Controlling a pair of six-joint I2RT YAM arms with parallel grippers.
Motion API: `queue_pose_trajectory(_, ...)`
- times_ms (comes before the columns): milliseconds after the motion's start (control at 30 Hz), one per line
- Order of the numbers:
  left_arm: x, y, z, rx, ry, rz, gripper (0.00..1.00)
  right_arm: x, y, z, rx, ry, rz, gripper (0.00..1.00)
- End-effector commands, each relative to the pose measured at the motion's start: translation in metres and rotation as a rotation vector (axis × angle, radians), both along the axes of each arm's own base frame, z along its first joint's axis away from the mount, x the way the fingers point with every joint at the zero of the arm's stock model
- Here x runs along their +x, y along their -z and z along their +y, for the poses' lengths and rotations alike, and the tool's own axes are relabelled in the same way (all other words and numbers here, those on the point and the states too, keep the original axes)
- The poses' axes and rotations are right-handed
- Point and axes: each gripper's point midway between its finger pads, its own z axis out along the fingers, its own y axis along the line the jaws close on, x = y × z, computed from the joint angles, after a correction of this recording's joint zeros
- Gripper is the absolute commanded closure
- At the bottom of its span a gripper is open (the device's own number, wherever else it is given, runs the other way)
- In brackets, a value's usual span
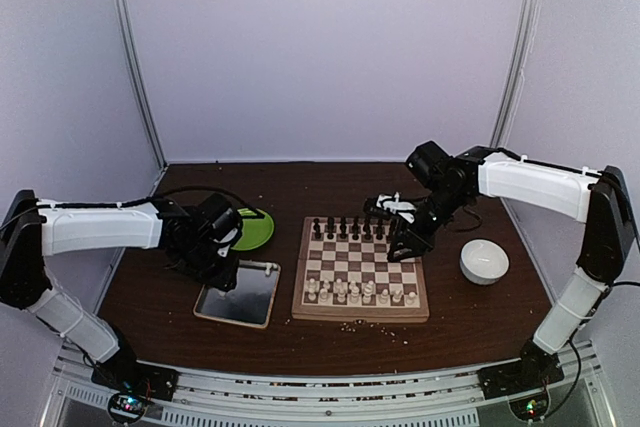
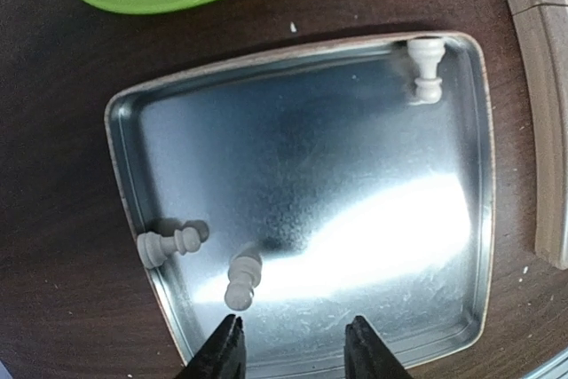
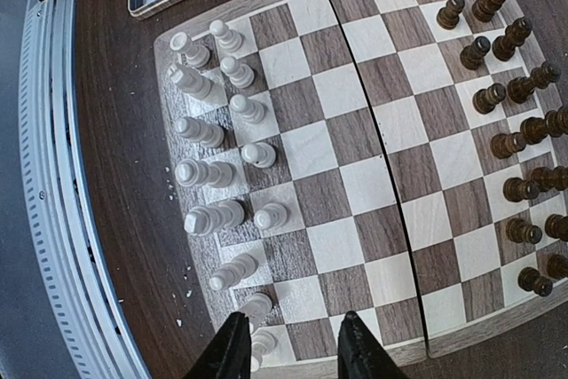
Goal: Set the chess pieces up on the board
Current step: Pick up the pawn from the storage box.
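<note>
The board (image 1: 360, 318) lies mid-table, with dark chess pieces (image 1: 345, 228) along its far rows and cream ones (image 1: 360, 293) along its near rows. In the right wrist view the cream pieces (image 3: 217, 175) stand at the left and the dark ones (image 3: 510, 144) at the right. My right gripper (image 3: 293, 335) hangs open over the board's edge squares with nothing between its fingers. One finger (image 3: 232, 348) partly hides a cream piece. My left gripper (image 2: 295, 343) is open above a silver tray (image 2: 124, 122) that holds three cream pieces (image 2: 241, 278), (image 2: 166, 244) two lying down and one standing.
A green plate (image 1: 250, 229) sits behind the tray (image 1: 238, 295), and a white bowl (image 1: 484, 261) stands right of the board. Pale crumbs (image 1: 350, 325) are scattered along the table in front of the board. The board's rim (image 2: 541, 113) runs close beside the tray.
</note>
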Motion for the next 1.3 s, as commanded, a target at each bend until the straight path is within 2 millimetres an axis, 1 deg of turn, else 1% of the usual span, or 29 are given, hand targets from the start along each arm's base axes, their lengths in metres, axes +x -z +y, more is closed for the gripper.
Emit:
queue_pose_trajectory(0, -0.003, 0.013, 0.006, 0.062, -0.014, 0.051, 0.60, -0.002, -0.010, -0.001, 0.031, -0.014, -0.029, 0.66)
queue_pose_trajectory(133, -0.001, 0.018, 0.015, 0.130, -0.021, 0.058, 0.61, -0.002, -0.010, -0.001, 0.035, -0.018, -0.031, 0.66)
queue_pose_trajectory(233, 0.001, 0.020, 0.018, 0.146, -0.026, 0.058, 0.61, -0.003, -0.009, -0.001, 0.034, -0.023, -0.027, 0.66)
queue_pose_trajectory(433, 0.007, 0.022, 0.018, 0.171, -0.022, 0.047, 0.63, -0.004, -0.006, -0.001, 0.033, -0.028, -0.015, 0.67)
queue_pose_trajectory(533, 0.012, 0.025, 0.019, 0.174, -0.017, 0.046, 0.67, -0.005, -0.004, 0.000, 0.031, -0.031, -0.005, 0.67)
queue_pose_trajectory(600, 0.014, 0.028, 0.018, 0.172, -0.012, 0.050, 0.69, -0.005, -0.003, -0.001, 0.029, -0.030, -0.001, 0.67)
queue_pose_trajectory(667, 0.016, 0.028, 0.015, 0.164, -0.007, 0.048, 0.74, -0.005, -0.004, -0.001, 0.029, -0.029, -0.002, 0.68)
queue_pose_trajectory(833, 0.020, 0.028, 0.009, 0.138, 0.003, 0.040, 0.92, -0.005, -0.002, -0.001, 0.028, -0.026, 0.003, 0.69)
queue_pose_trajectory(900, 0.022, 0.027, 0.000, 0.093, 0.023, 0.036, 0.97, -0.005, -0.002, 0.000, 0.027, -0.026, 0.006, 0.69)
queue_pose_trajectory(933, 0.023, 0.025, -0.009, 0.047, 0.041, 0.032, 0.98, -0.005, -0.001, -0.001, 0.026, -0.025, 0.009, 0.69)
queue_pose_trajectory(1000, 0.023, 0.021, -0.032, -0.080, 0.084, 0.025, 0.99, -0.005, -0.001, 0.000, 0.026, -0.025, 0.010, 0.69)
queue_pose_trajectory(1100, 0.023, 0.007, -0.066, -0.280, 0.145, -0.004, 0.99, -0.005, -0.001, 0.000, 0.027, -0.025, 0.013, 0.69)
queue_pose_trajectory(1200, 0.025, -0.006, -0.076, -0.346, 0.163, -0.036, 0.98, -0.006, 0.001, 0.000, 0.026, -0.025, 0.018, 0.69)
queue_pose_trajectory(1233, 0.027, -0.013, -0.077, -0.355, 0.166, -0.051, 0.98, -0.006, 0.001, 0.000, 0.026, -0.025, 0.020, 0.69)
queue_pose_trajectory(1267, 0.029, -0.023, -0.080, -0.374, 0.174, -0.076, 0.98, -0.006, 0.001, 0.000, 0.027, -0.026, 0.020, 0.69)
